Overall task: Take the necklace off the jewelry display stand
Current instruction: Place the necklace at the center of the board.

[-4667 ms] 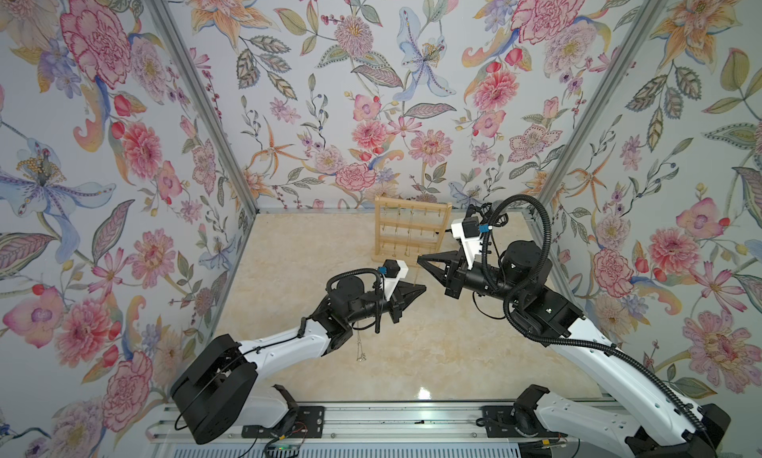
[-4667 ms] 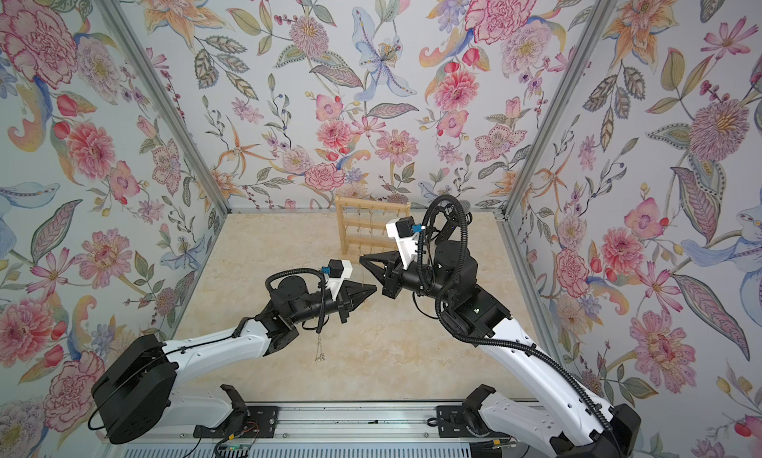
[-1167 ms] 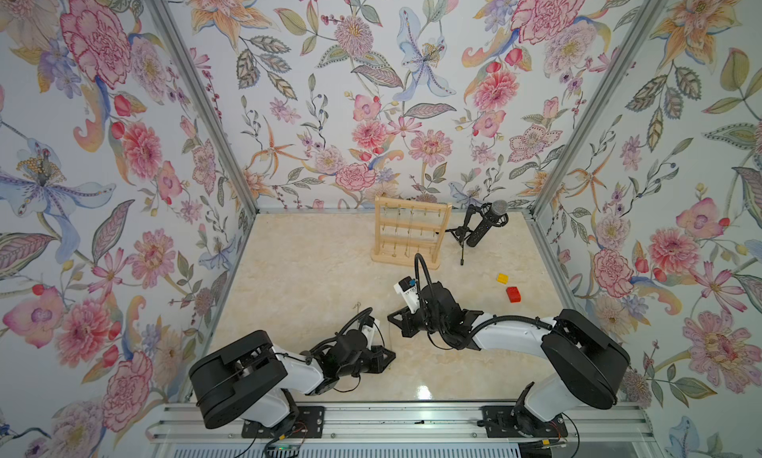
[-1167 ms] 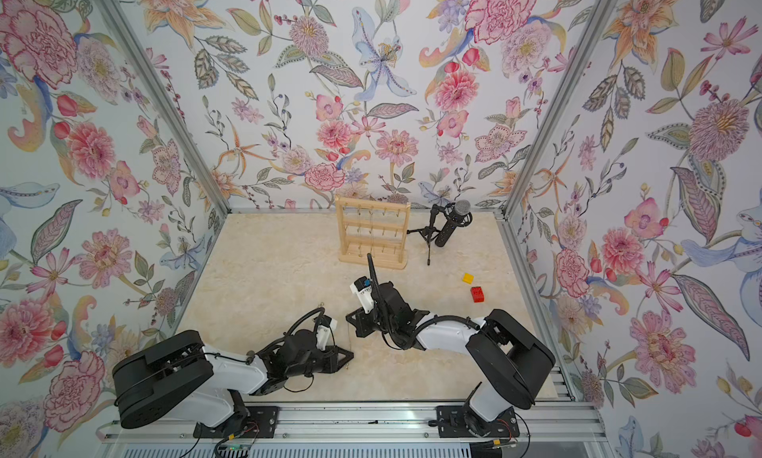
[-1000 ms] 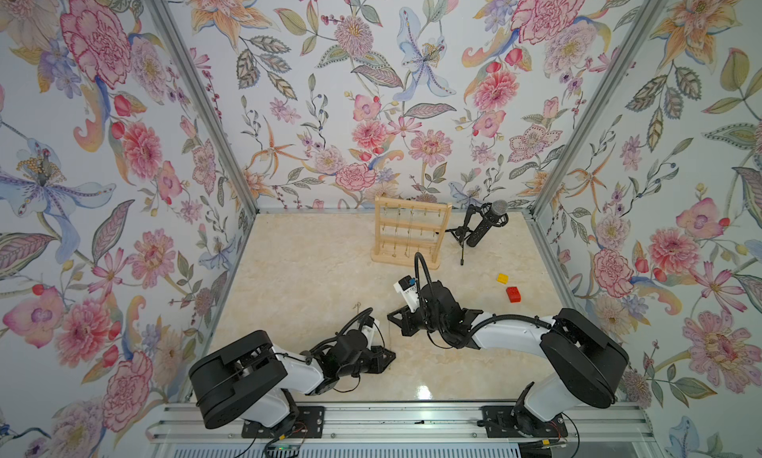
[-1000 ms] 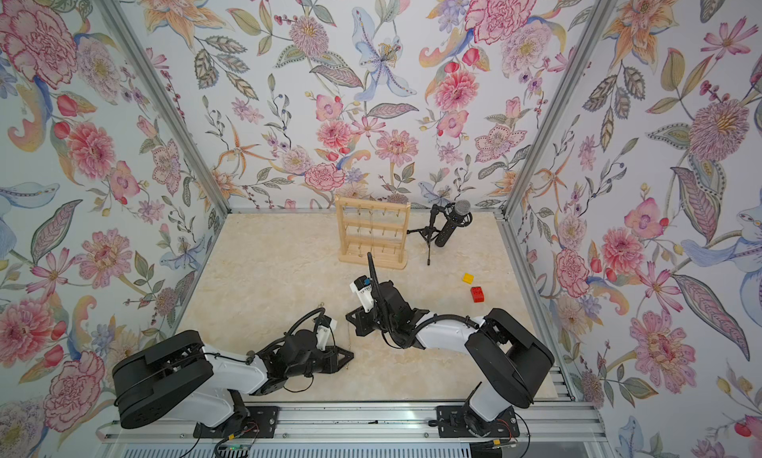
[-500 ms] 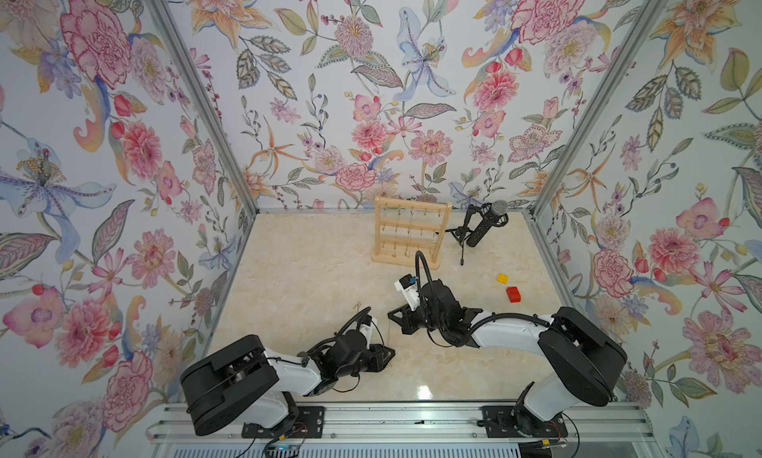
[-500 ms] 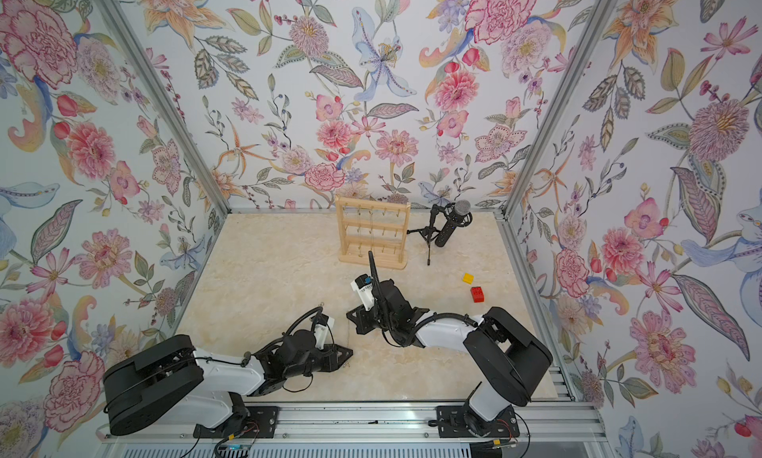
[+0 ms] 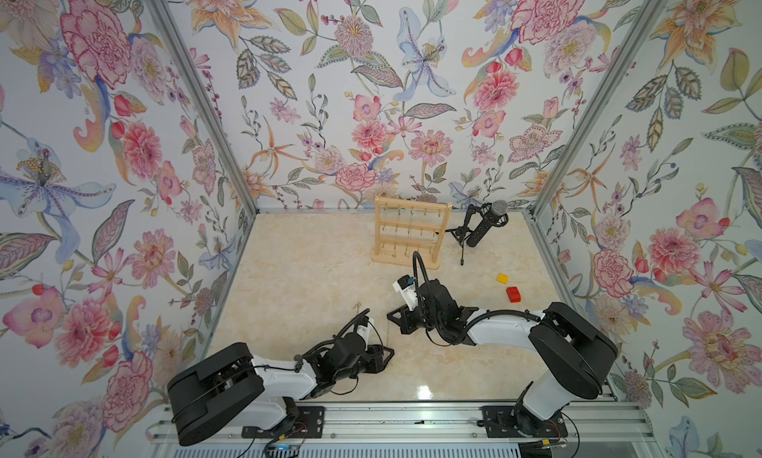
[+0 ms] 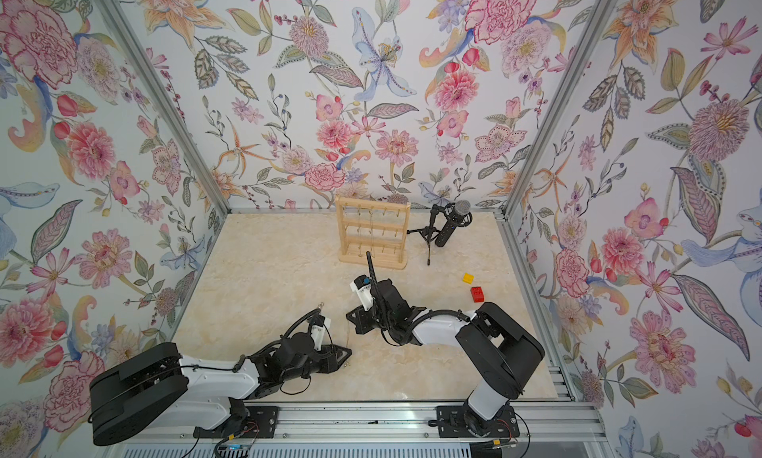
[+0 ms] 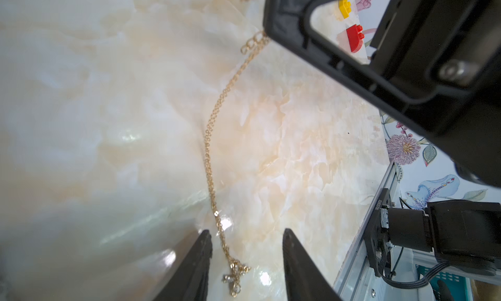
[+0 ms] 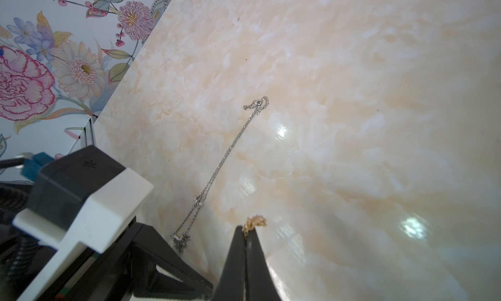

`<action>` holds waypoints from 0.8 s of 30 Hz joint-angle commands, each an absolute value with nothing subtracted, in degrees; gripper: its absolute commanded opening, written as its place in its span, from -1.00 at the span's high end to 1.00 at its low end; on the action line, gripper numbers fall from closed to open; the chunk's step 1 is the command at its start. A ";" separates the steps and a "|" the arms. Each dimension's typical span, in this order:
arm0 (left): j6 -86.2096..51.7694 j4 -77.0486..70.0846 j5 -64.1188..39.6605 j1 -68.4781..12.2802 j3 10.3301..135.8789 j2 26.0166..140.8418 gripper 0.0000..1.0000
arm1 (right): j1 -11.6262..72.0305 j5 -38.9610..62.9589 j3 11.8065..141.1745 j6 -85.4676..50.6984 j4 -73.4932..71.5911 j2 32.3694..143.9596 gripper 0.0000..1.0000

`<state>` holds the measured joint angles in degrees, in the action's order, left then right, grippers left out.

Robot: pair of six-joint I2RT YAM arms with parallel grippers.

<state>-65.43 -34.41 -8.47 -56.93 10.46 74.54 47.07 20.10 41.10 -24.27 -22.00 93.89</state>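
Robot test cell in lab, dressed as staged set; floral wallpaper panels (image 9: 371, 85) fill upper and side parts of both top views, joined by bare aluminium corner posts (image 9: 198, 101); marble-look tabletop (image 9: 313, 270) at lower centre; aluminium rail (image 9: 391, 419) along bottom edge carries black mounting plates (image 9: 495, 416) of two robot arms (image 9: 284, 377), loose cables (image 9: 284, 439) below; props at centre right: wooden jewelry display stand (image 9: 408, 206), microphone on tripod (image 9: 486, 225), red brick (image 9: 513, 294), yellow brick (image 9: 502, 277).
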 commanded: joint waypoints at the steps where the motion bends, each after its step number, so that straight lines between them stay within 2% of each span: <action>1: -66.02 -32.46 -5.46 -57.96 9.74 72.96 0.08 | 46.67 20.66 42.54 -23.55 -22.94 94.98 1.00; 8: -64.97 -31.23 -4.41 -58.86 10.58 72.21 0.13 | 46.49 20.92 42.98 -23.65 -23.17 96.36 1.00; 15: -63.28 -28.16 -2.81 -60.10 12.83 72.41 0.31 | 46.30 20.92 43.77 -23.83 -23.31 97.88 1.00; 24: -63.28 -26.95 -2.51 -60.10 13.58 73.43 0.33 | 45.61 20.94 44.82 -24.10 -23.26 100.18 1.00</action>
<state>-63.86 -28.93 -4.64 -59.18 12.10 72.77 46.04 20.58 43.20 -24.27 -22.17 98.85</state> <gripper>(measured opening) 0.335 0.046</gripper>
